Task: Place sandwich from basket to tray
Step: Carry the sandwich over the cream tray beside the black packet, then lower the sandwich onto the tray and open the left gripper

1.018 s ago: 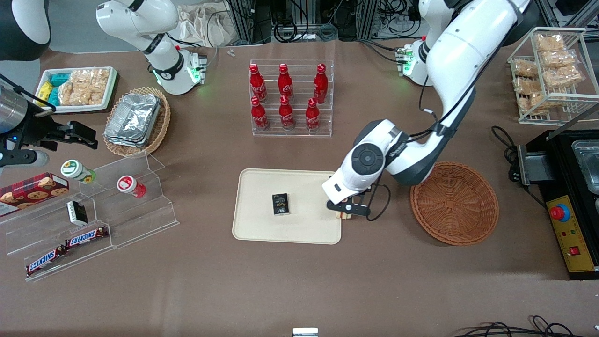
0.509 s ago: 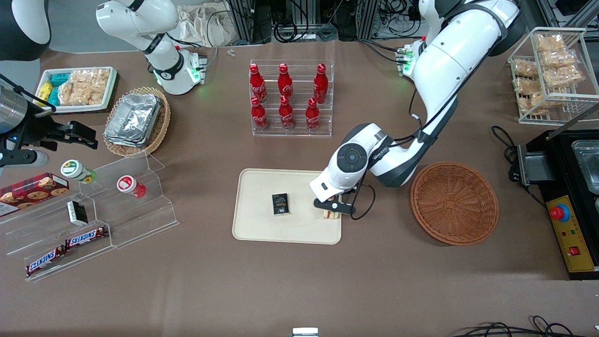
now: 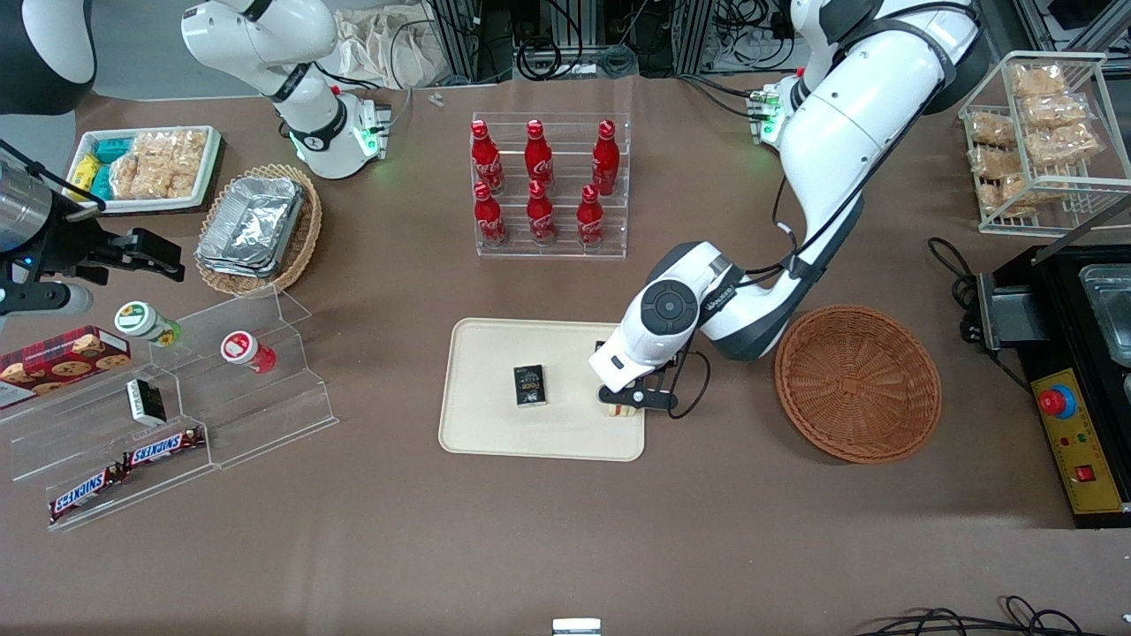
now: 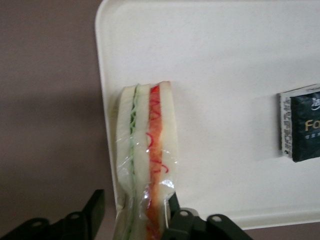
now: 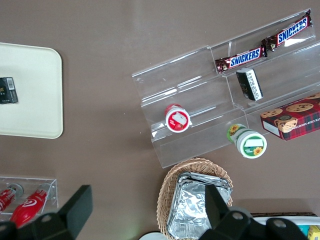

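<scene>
Standing on edge at the tray's [image 3: 495,424] rim nearest the basket [image 3: 857,384], right of centre in the front view, the sandwich [image 4: 146,155] sits between the gripper [image 3: 629,405] fingers [image 4: 92,207]. One finger presses its red side; the other stands off the green side, so the jaws look parted. A small dark packet [image 3: 529,385] lies mid-tray.

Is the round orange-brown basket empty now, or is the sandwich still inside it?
Empty. The basket shows only bare wicker. The sandwich is at the tray edge, at the gripper, apparently between its fingers.
</scene>
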### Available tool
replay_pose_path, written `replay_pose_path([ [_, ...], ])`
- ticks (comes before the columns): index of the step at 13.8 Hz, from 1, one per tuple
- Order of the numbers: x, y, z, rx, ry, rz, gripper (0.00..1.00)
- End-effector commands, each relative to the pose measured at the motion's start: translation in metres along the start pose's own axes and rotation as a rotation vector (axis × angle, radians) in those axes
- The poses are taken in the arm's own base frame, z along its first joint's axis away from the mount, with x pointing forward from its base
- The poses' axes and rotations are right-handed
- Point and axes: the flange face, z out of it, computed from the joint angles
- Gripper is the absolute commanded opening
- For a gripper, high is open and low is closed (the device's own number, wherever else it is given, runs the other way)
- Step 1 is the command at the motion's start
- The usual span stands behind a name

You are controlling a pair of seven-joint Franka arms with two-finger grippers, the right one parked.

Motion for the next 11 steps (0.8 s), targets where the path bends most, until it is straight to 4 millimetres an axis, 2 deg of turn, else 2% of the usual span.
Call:
replay_pose_path([
  [1, -0.005, -0.01, -0.045, 0.084, -0.007, -0.021, 1.0],
  [3, 0.005, -0.042, -0.064, 0.118, -0.022, -0.046, 1.0],
  [6, -0.005, -0.05, -0.111, 0.165, -0.018, -0.009, 1.0],
  [7, -0.009, -0.053, -0.132, 0.184, -0.007, 0.02, 0.99],
  [8, -0.003, -0.082, -0.155, 0.185, -0.006, 0.017, 0.99],
  [9, -0.001, -0.102, -0.173, 0.161, -0.016, 0.03, 0.99],
  [11, -0.007, -0.123, -0.211, 0.136, -0.02, 0.1, 0.99],
])
